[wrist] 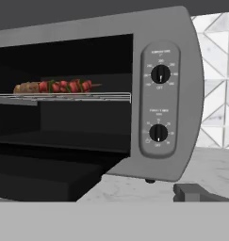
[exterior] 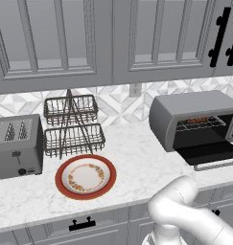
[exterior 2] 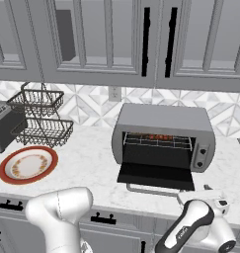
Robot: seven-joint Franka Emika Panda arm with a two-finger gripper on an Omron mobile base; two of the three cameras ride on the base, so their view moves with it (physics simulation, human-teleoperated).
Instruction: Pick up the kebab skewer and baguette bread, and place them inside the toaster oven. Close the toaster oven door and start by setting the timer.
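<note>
Jaws: can't tell apart or together. One dark fingertip (wrist: 191,193) pokes up low in the hand view and its mate isn't visible. Nothing looks held. Gripper (exterior 2: 205,192) sits low at the counter edge, just off the right front corner of the wide grey metal toaster oven (exterior 2: 163,118).

Short kebab skewer with red-brown chunks (wrist: 64,86) lies on the wire rack (wrist: 87,97) inside. A golden-brown end beside it is probably the baguette bread (wrist: 25,87), hard to confirm. Dark glass toaster oven door (exterior 2: 156,176) hangs open and flat, silver bar handle (exterior 2: 151,190) out front.

Loading looks done, so closing the door is the step in hand. Next move: get under the handle, swing the door up, then twist the lower black timer knob (wrist: 158,133), not the upper one (wrist: 160,74).
</note>
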